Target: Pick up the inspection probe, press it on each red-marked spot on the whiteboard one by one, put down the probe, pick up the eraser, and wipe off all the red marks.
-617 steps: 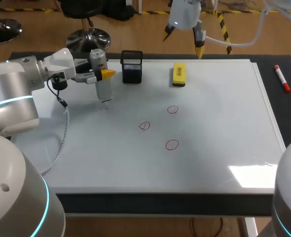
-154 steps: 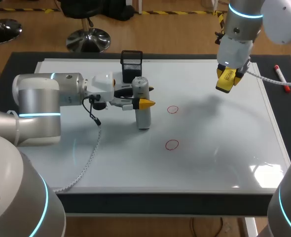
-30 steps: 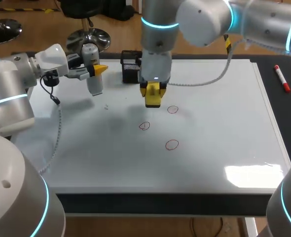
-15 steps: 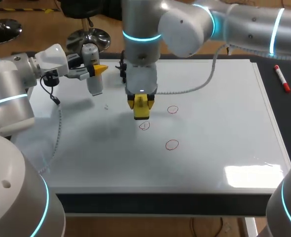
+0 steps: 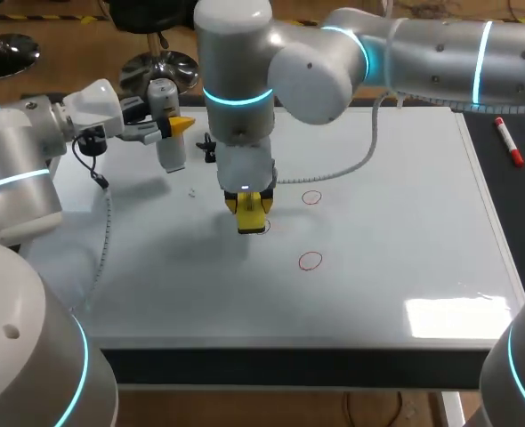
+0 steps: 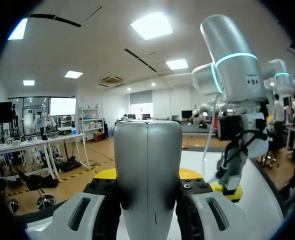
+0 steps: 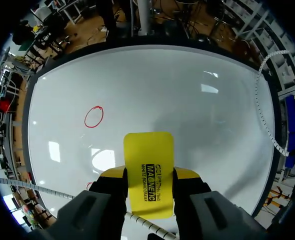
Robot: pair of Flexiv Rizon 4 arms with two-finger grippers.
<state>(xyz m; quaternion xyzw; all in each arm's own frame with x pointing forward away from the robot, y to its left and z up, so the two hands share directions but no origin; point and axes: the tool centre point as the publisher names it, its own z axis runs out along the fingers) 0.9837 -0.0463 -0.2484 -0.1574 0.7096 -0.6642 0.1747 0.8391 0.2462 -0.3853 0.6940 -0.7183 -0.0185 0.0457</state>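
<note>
My right gripper (image 5: 252, 206) is shut on the yellow eraser (image 5: 253, 213), which sits low over the left red circle (image 5: 263, 229) on the whiteboard (image 5: 405, 222) and hides most of it. Two more red circles show, one behind (image 5: 311, 197) and one in front (image 5: 310, 260). In the right wrist view the eraser (image 7: 148, 172) sits between the fingers (image 7: 112, 174), with a red circle (image 7: 93, 116) ahead and to one side. My left gripper (image 5: 169, 132) is shut on the grey probe (image 5: 166, 142) above the board's back left. The probe (image 6: 147, 170) stands in the lower middle of the left wrist view.
A red marker (image 5: 509, 142) lies on the dark mat right of the board. My right arm (image 5: 245, 107) stretches across the back of the board and hides what stands behind it. The left wrist view shows that arm (image 6: 237, 100) close beside the probe.
My right arm has carried the eraser left and forward, from beside the back red circle to over the left one. The left arm and probe have not moved.
</note>
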